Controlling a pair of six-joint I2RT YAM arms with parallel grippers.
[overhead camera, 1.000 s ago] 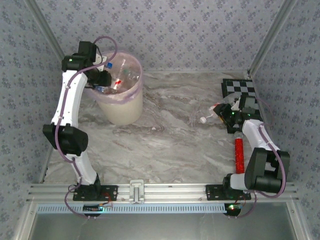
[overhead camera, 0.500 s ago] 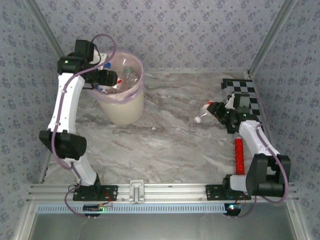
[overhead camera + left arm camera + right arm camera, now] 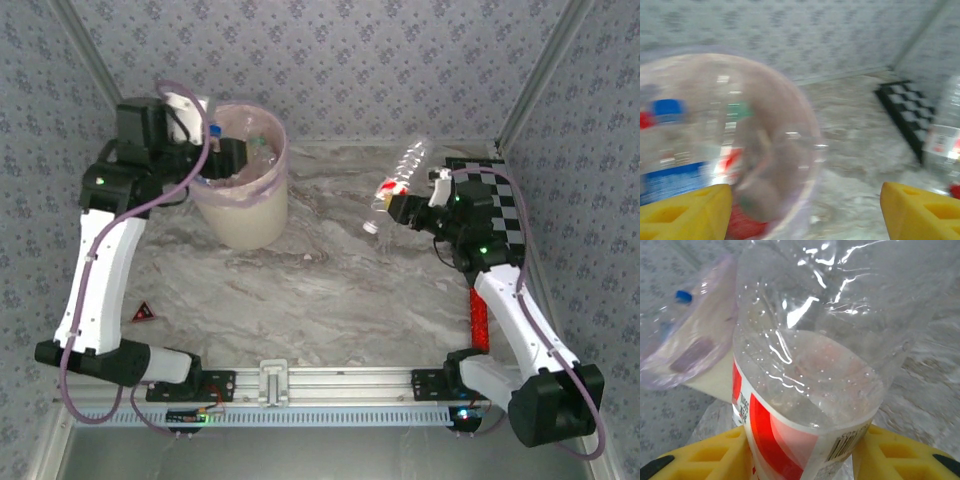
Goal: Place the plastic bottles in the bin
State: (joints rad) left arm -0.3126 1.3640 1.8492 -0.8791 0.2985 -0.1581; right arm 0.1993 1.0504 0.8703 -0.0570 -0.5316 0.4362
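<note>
L gripper (image 3: 805,212): jaws wide apart, at rim of bin (image 3: 247,218) (bottles (image 3: 256,150) inside). R gripper (image 3: 804,450): clamped on red-label bottle (image 3: 397,186), aloft over table (image 3: 330,290).

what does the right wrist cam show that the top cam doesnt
Right wrist: a close look at the red-and-white label and barcode on the bottle, pinched between the yellow fingers of the right hand. Top: the left hand over the bin rim, the chequered board and the red cylinder. Both: the held bottle and the bin with its pink bag.
</note>
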